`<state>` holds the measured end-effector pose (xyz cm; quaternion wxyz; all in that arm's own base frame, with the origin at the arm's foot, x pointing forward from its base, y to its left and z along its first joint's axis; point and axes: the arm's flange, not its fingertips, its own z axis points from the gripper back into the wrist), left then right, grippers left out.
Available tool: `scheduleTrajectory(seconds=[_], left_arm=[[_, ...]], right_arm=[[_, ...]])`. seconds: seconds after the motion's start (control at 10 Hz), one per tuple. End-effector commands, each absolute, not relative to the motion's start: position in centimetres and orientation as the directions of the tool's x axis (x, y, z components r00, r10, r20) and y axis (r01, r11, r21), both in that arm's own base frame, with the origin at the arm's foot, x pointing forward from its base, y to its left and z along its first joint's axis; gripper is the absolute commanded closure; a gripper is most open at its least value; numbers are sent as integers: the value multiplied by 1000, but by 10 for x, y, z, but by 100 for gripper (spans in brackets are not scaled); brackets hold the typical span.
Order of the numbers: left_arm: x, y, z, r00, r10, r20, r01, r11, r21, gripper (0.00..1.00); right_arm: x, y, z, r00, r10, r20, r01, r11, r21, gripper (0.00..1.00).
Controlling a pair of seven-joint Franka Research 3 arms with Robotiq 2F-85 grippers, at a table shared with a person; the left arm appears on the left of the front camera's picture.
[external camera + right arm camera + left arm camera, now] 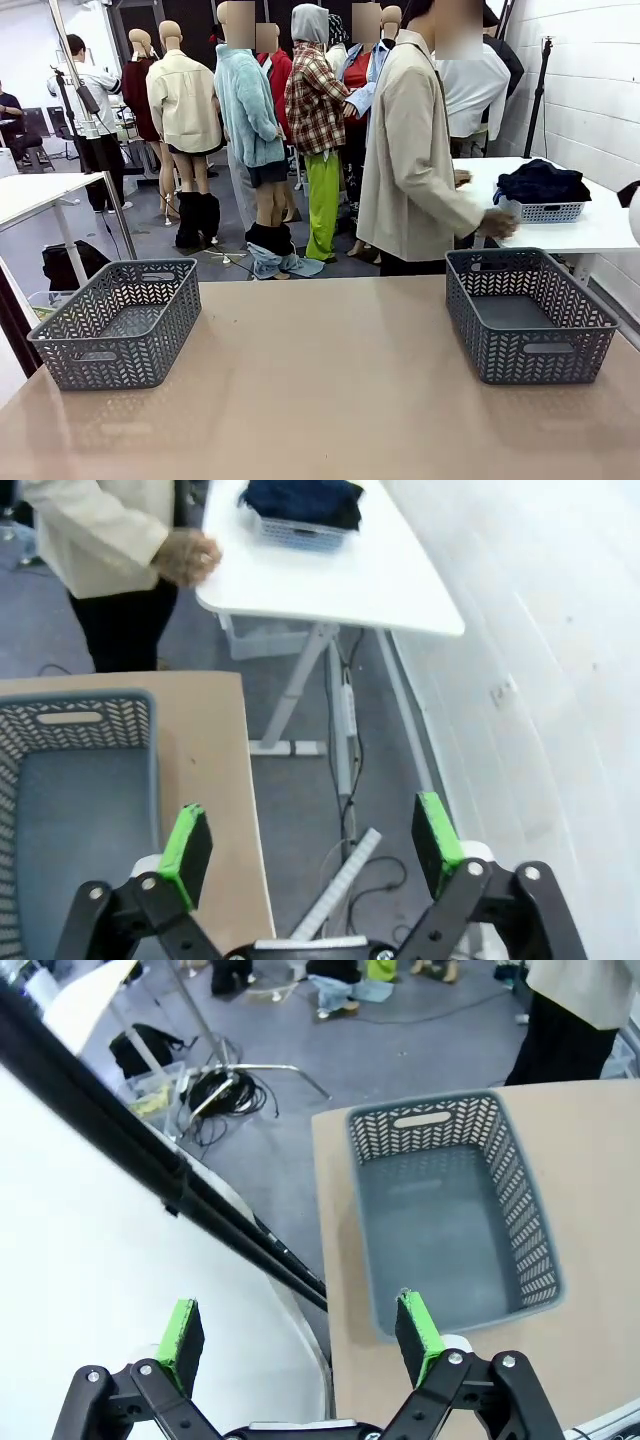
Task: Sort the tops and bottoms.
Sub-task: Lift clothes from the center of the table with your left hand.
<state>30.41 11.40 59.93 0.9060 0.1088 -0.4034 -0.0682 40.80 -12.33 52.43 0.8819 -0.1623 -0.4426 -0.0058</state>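
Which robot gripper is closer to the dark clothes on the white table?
Right. The right gripper hangs beside the right basket, the dark clothes ahead; the left gripper hangs by the left basket.

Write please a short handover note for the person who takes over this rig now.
Left gripper: open, holding nothing, by the left grey basket.
Right gripper: open, holding nothing, beside the right grey basket.
Both baskets are empty.
A pile of dark garments lies in a pale basket on the white side table; the person's hand is beside it.
Done: nothing sorted. Left: all of it.
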Motion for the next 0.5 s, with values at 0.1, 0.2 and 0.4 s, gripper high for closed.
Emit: scheduleTrajectory(seconds=[0.1, 0.2, 0.4], left_arm=[[304, 114, 599, 665, -211, 716, 36, 967, 252, 0], [304, 114, 599, 665, -211, 716, 36, 967, 252, 0], [304, 114, 599, 665, -211, 716, 36, 967, 252, 0]], right_arm=[[408, -123, 524, 608, 133, 783, 154, 947, -281, 0], [408, -123, 524, 608, 133, 783, 154, 947, -281, 0], [408, -123, 524, 608, 133, 783, 154, 947, -281, 0]])
